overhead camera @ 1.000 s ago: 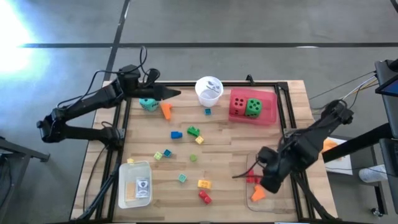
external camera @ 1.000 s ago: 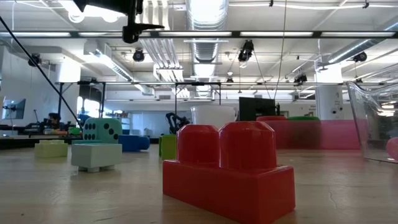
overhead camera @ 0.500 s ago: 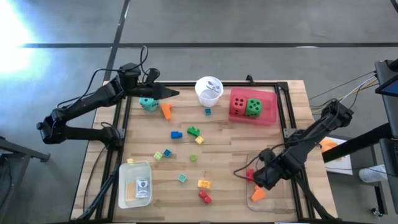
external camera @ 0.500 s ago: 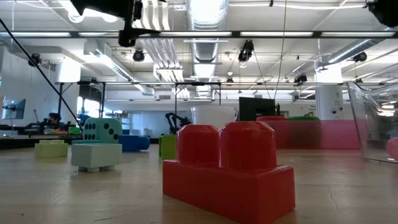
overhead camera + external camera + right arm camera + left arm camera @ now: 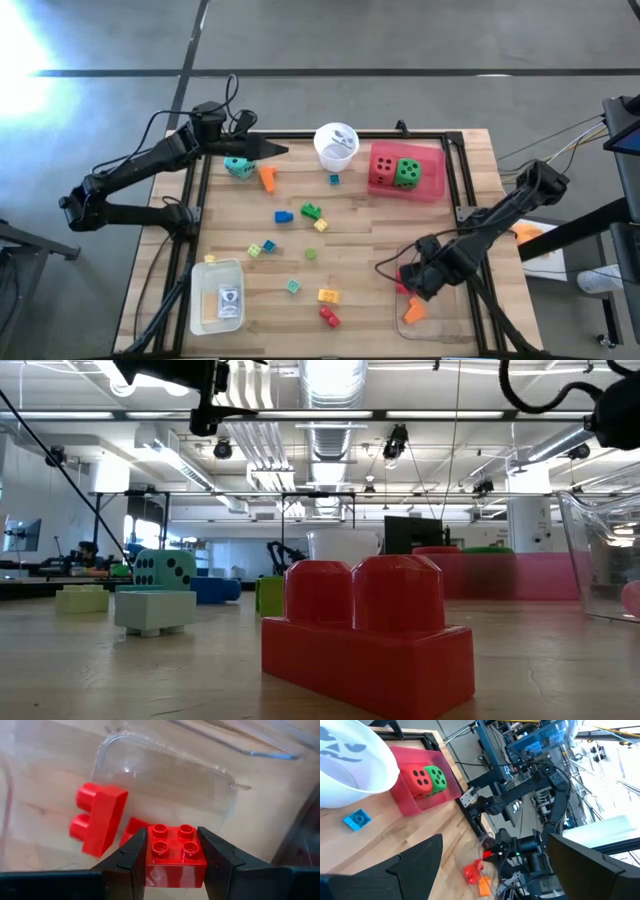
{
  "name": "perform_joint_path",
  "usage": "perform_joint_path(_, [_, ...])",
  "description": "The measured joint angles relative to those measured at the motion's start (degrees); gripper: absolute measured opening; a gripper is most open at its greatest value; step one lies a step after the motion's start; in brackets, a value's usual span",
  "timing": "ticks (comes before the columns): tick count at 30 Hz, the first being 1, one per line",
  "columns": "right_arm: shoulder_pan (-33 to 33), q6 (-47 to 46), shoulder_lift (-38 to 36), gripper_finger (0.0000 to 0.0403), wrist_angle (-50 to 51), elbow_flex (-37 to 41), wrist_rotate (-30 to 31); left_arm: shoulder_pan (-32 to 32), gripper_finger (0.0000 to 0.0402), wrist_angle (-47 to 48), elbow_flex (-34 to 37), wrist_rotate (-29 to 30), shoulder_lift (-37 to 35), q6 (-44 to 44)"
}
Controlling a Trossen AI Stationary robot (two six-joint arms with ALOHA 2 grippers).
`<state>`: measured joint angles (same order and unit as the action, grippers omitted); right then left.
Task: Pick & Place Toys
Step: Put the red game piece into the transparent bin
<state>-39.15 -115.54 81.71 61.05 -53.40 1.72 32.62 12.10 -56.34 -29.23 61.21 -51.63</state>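
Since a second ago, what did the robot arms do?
The right gripper, shut on a red brick, pulled back a little over the clear tray, away from the table's front edge toward the pink tray. It came into the low view's top corner. The left gripper stayed near the teal die, and no toy on the table moved.

Open-plan robotics lab: exposed silver ceiling ducts point(image 5: 325, 405), strip lights, more dark robot arms point(image 5: 520, 795) on benches beyond the wooden table point(image 5: 380, 225).
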Motion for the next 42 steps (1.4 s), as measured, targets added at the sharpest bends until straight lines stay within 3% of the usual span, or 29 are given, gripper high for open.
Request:
perform_joint_path(12, [1.17, -2.22, -0.17, 0.0129, -10.62, 8.35, 1.48, 0.0, 0.0355, 0.02, 0.0, -0.44, 0.0, -0.9])
perform_joint_path(28, [1.19, -1.32, -0.07, 0.0129, -10.31, 8.89, 1.44, 0.0, 0.0355, 0.04, 0.0, -0.87, 0.0, -1.49])
perform_joint_path(42, [1.07, 23.18, 0.09, 0.0129, -7.27, 1.5, 1.37, 0.0, 0.0355, 0.04, 0.0, -1.03, 0.0, -1.25])
